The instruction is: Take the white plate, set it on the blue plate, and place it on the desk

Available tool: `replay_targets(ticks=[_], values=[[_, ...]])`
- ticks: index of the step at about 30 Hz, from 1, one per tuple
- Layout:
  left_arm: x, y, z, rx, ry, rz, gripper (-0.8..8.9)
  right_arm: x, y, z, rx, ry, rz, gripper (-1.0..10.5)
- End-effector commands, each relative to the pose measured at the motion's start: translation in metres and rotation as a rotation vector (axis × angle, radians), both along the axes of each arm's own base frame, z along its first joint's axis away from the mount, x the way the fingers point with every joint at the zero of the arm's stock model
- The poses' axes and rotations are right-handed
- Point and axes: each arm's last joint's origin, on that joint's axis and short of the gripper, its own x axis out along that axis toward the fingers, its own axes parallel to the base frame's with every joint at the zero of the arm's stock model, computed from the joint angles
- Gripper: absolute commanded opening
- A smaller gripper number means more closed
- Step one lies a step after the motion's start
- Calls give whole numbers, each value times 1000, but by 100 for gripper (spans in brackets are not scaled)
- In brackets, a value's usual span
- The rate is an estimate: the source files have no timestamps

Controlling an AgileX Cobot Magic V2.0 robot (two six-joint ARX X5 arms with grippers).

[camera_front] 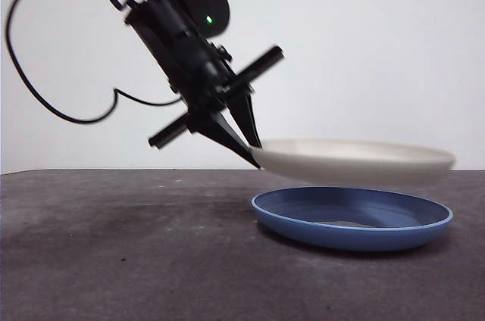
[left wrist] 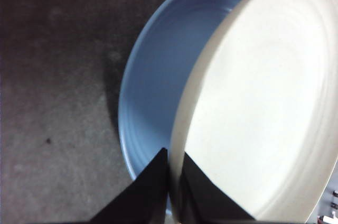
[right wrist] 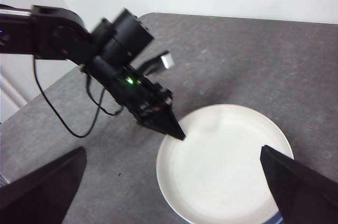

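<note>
My left gripper [camera_front: 254,154] is shut on the rim of the white plate [camera_front: 356,160] and holds it level, a little above the blue plate [camera_front: 352,219], which lies on the desk [camera_front: 114,245]. In the left wrist view the jaws pinch the white plate's [left wrist: 264,113] edge, with the blue plate [left wrist: 163,76] showing beneath and to one side. In the right wrist view the white plate [right wrist: 224,166] nearly hides the blue plate; the left gripper [right wrist: 179,135] grips its rim. My right gripper [right wrist: 174,192] is open, high above the plates.
A black cable [camera_front: 68,113] hangs behind the left arm. The desk's far edge [right wrist: 237,20] meets a white wall. A sliver of blue rim [right wrist: 274,218] shows under the white plate.
</note>
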Motion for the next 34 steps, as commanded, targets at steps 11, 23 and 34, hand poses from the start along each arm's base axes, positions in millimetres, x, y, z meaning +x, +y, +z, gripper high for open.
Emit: replay_targets(ticks=[11, 23, 34], values=[[10, -15, -32, 50, 40, -6, 8, -2, 1, 6, 7, -22, 12, 584], [10, -19, -31, 39, 20, -17, 8, -2, 1, 6, 7, -22, 11, 584], [10, -19, -31, 41, 20, -17, 11, -2, 1, 6, 7, -21, 12, 584]])
